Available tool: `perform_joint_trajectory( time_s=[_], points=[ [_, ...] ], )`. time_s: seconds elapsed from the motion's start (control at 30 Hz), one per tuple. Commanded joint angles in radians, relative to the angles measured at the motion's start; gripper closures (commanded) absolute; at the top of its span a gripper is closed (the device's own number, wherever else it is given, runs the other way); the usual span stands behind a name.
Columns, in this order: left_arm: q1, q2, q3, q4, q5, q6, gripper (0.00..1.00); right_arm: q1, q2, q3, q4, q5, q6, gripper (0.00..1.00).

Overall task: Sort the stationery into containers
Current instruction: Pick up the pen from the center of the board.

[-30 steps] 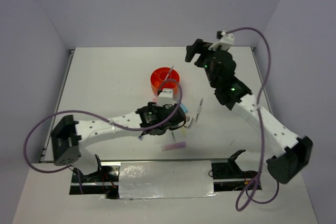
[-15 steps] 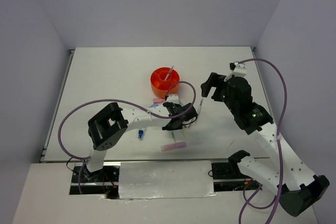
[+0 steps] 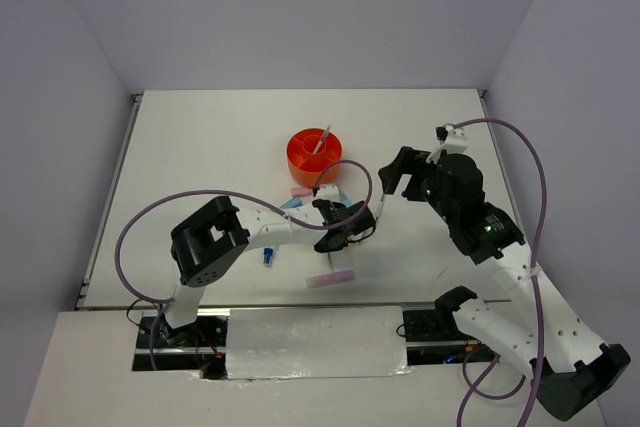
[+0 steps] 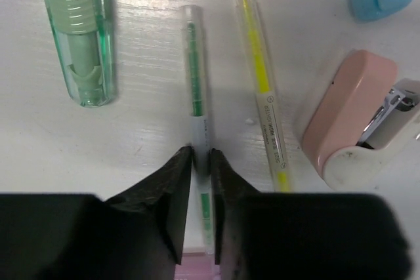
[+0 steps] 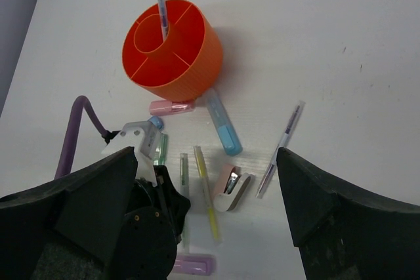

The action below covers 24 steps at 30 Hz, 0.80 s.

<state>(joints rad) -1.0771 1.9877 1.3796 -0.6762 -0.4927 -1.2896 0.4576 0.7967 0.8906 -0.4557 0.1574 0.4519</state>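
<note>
— Left tool, entry?
— I log it closed on the thin green pen, flat on the worktop beside the yellow pen.
— Right tool?
— Open wide, empty, raised right of the orange organizer; slim pen in its central cup.

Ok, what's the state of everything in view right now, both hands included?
left hand: shut on the thin green pen
thin green pen: flat on the table, gripped
right hand: open, empty
orange organizer: upright
stored pen: standing in its centre cup
yellow pen: flat, loose
green highlighter: flat, loose
blue highlighter: flat, loose
pink highlighter: flat, beside organizer
lilac highlighter: flat, loose
pink stapler: on table, loose
purple pen: flat, loose
</note>
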Motion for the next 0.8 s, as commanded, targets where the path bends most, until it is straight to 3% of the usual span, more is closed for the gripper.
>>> perform_joint_trajectory(
  time_s=[0.0,0.13,0.43,0.57,0.77],
  points=[
    [-0.001,0.013,-0.066,0.018,0.051,-0.02,0.74,-0.004,0.001,-0.012,0.041,-0.035,0.005,0.07],
    [-0.001,-0.01,-0.1,0.027,0.054,-0.024,0.86,-0.004,0.004,-0.027,0.06,-0.065,0.007,0.07],
    [-0.014,-0.206,-0.135,0.141,-0.072,0.143,0.97,0.007,0.039,-0.14,0.205,-0.179,0.108,0.1],
    [-0.015,-0.319,-0.224,0.312,-0.079,0.251,1.0,0.044,0.062,-0.206,0.345,-0.217,0.175,0.11],
    [-0.017,-0.525,-0.439,0.588,-0.037,0.415,1.0,0.136,0.14,-0.205,0.408,-0.16,0.218,0.11]
  ],
)
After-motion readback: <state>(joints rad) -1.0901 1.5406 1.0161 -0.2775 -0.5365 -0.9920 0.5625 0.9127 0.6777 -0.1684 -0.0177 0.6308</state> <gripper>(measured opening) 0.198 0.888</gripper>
